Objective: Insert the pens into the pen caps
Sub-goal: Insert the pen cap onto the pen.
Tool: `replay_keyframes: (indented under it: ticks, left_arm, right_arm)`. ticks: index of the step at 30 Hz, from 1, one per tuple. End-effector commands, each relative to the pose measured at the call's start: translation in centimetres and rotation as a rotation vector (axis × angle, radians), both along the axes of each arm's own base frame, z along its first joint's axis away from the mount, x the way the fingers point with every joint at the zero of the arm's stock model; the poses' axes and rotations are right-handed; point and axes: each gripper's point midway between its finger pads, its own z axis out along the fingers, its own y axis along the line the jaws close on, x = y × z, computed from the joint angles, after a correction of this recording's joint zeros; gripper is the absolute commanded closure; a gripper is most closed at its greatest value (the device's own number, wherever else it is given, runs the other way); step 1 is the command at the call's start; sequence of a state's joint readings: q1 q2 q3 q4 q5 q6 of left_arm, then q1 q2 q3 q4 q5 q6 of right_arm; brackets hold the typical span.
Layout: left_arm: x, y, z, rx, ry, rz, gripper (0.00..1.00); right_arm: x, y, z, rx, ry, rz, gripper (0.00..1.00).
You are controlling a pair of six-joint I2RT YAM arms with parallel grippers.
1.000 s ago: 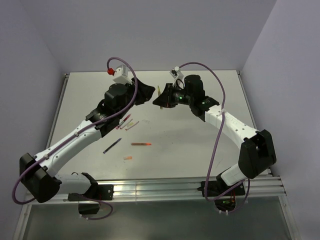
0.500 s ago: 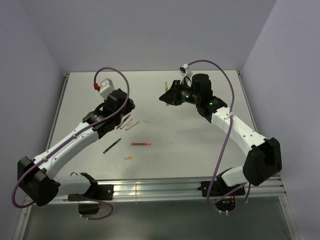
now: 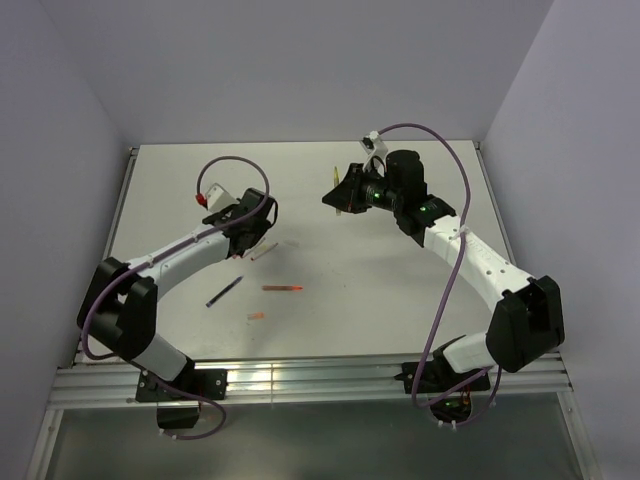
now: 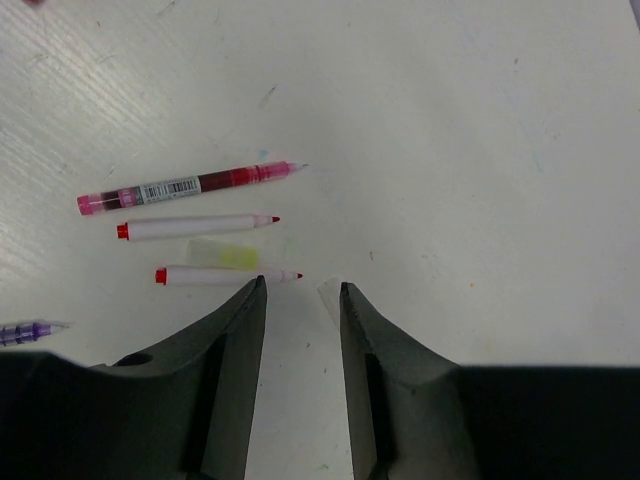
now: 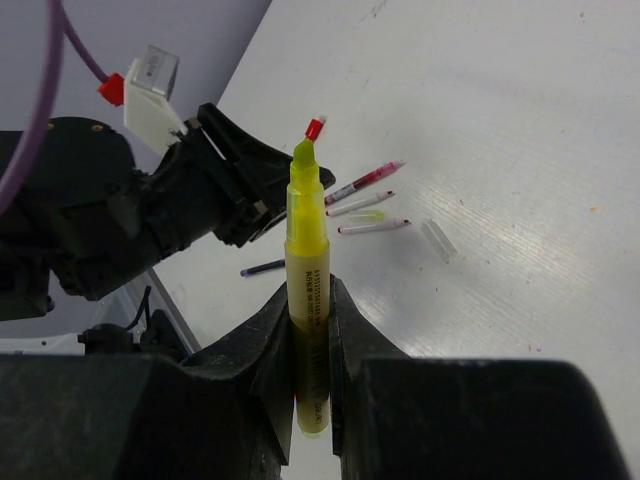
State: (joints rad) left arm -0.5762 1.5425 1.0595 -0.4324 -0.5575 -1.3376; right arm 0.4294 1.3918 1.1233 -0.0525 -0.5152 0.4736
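My right gripper [image 5: 309,290] is shut on a yellow highlighter pen [image 5: 307,235], held up above the table with its tip uncapped; in the top view this gripper [image 3: 335,196] hangs over the far middle. My left gripper [image 4: 302,287] is open low over the table, nothing between its fingers. A clear pen cap [image 4: 328,297] lies just at its right fingertip. Ahead of the gripper lie a magenta pen [image 4: 190,186], two white pens with red tips [image 4: 195,227] [image 4: 228,275], and a pale yellow cap [image 4: 225,255] between them.
Nearer the front, an orange pen [image 3: 283,288], a dark pen [image 3: 224,291] and a small orange cap [image 3: 257,316] lie on the white table [image 3: 400,290]. A purple pen [image 4: 25,331] shows at the left edge of the left wrist view. Purple cables loop over both arms.
The left gripper has drawn away from the right one, swung left and down over the pens, and narrowed a little. The right gripper has shifted slightly right, still holding the yellow pen.
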Motion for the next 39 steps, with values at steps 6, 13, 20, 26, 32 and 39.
replay_keyframes:
  ticks: [6,13,20,26,32,39]
  left_arm:
    - [0.8,-0.3,-2.2,-0.081,0.038,0.080,0.59]
    - [0.5,-0.3,-4.2,-0.107,0.079,0.086,0.60]
    - [0.6,-0.3,-4.9,-0.106,0.092,0.094,0.61]
    - [0.8,-0.3,-5.6,-0.108,0.113,0.091,0.61]
    - [0.4,-0.3,-6.4,-0.110,0.136,0.090,0.61]
    - [0.3,-0.5,-7.3,-0.114,0.159,0.081,0.61]
  right_arm:
    - [-0.2,-0.6,1.9,0.014,-0.073,-0.006,1.00]
    - [-0.2,-0.5,2.0,0.023,-0.075,0.006,1.00]
    - [-0.2,-0.6,1.9,0.020,-0.076,0.002,1.00]
    - [-0.2,-0.6,1.8,0.019,-0.073,0.004,1.00]
    - [-0.2,-0.4,1.5,0.020,-0.066,0.010,1.00]
    - [-0.1,-0.4,1.5,0.023,-0.064,0.014,1.00]
